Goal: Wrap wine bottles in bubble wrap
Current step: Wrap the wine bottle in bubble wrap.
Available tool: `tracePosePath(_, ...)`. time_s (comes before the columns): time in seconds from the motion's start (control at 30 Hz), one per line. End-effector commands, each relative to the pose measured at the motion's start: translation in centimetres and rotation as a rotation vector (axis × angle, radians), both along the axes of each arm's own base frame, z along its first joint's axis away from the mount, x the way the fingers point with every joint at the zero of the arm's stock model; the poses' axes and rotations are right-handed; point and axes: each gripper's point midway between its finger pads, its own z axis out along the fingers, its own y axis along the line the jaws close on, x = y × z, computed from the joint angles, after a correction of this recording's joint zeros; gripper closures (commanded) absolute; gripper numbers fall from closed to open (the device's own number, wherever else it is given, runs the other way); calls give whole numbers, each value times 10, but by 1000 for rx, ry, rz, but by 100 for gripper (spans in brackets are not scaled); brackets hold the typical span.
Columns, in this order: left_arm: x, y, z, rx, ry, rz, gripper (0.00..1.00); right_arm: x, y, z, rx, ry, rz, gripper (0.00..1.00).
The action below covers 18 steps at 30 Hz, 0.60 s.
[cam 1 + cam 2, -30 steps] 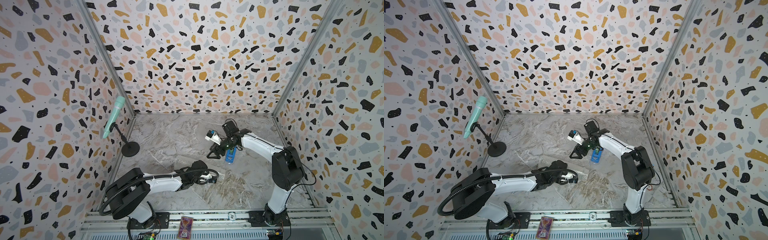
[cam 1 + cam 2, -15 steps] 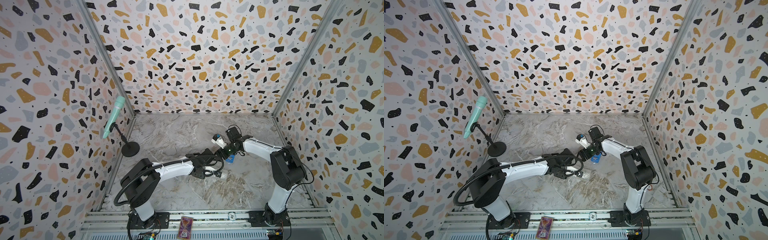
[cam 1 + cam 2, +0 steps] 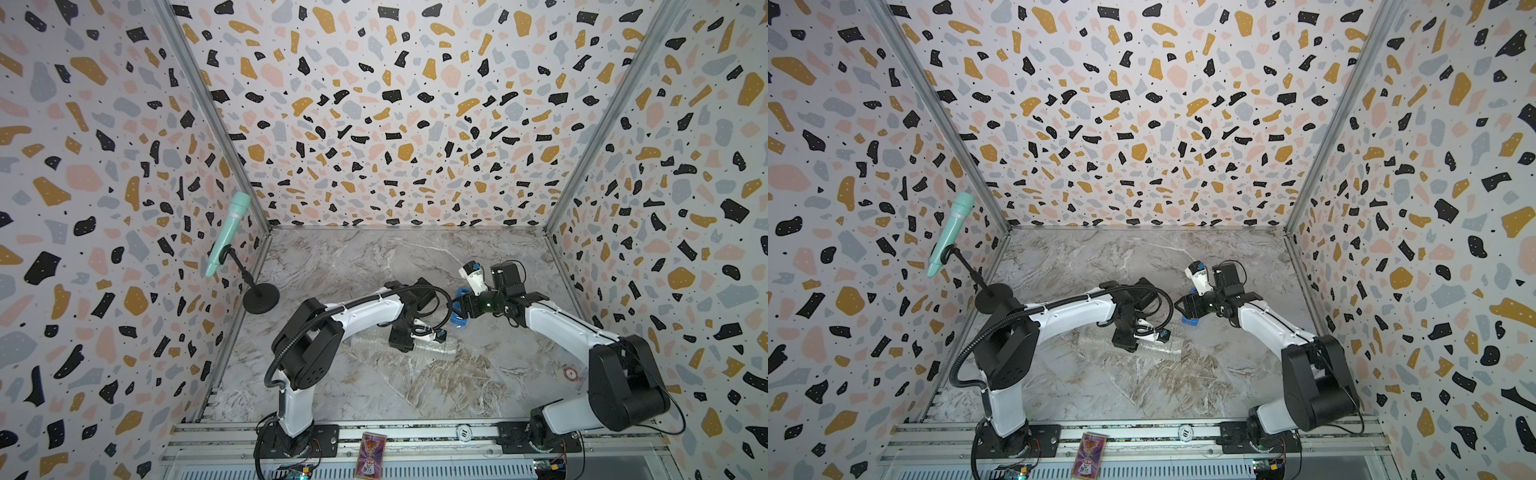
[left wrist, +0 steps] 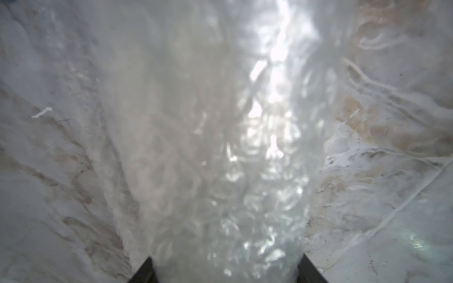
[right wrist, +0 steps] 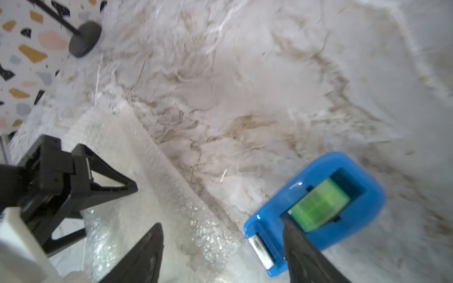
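**Top views.** Marble-look table (image 3: 374, 399), terrazzo-print walls.
- The bubble wrap (image 3: 370, 343) lies mid-table, rolled into a tube running left to right.
- The left gripper (image 3: 409, 341) is down on the tube's middle, its arm reaching in from the front rail.
- The wine bottle cannot be made out through the wrap.
- A blue tape dispenser (image 3: 457, 321) stands just past the tube's right end, toward the back wall. The right gripper (image 3: 464, 305) hovers at it in both top views.
- A mint-green microphone (image 3: 227, 232) sits on a black stand by the left wall.
- A picture card (image 3: 371, 454) lies on the front rail, its print too small to read.
- A round white token (image 3: 463, 432) lies further right on the rail, its marks unreadable.

**Left wrist.** Blurred close-up.
- The bubble wrap (image 4: 220, 171) fills the whole gap between the 2 black fingertips (image 4: 143, 273).
- The jaws press in on both flanks, clamping the tube.
- No writing is legible.

**Right wrist.**
- 2 dark fingers (image 5: 147, 254) are spread wide, with wrap, table and part of the tape dispenser showing between them.
- 1 finger crosses in front of the tape dispenser (image 5: 348, 169). I cannot tell whether it touches.
- A green tape roll (image 5: 318, 203) sits in the dispenser, with a metal cutter at its near end.
- No brand is readable.
- The left gripper's black fingers (image 5: 105, 186) rest on the bubble wrap (image 5: 147, 196).
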Motion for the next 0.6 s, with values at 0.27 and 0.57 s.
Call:
tracePosePath(0.27,-19,7,-15,71,260,134,42,-61,-19,74,-119,-657,-7,21)
tracePosePath(0.57,-3,7,-22,77,288,187,33,-126,40,60,-355,-887,280,20)
